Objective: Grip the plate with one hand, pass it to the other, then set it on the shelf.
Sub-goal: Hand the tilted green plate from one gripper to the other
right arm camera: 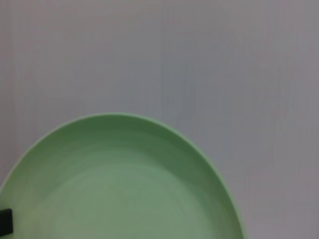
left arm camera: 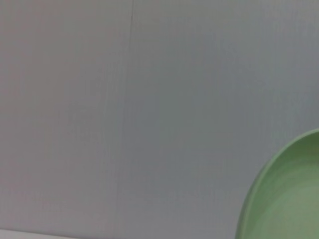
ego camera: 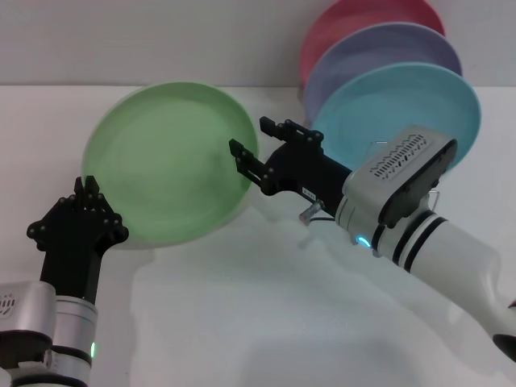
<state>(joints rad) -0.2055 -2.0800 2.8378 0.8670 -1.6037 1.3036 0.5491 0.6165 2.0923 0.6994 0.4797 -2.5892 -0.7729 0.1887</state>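
Green plate [ego camera: 165, 161] between two claws

White table [ego camera: 242, 322] carries wire rack [ego camera: 435, 196] holding three plates.

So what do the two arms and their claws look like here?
The left claw is black, on a silver-grey cylindrical arm with a small green ring light. The right claw is also black, with a small white label, on a bulky white arm with black bands, a dark slotted vent panel and a blue-green light.
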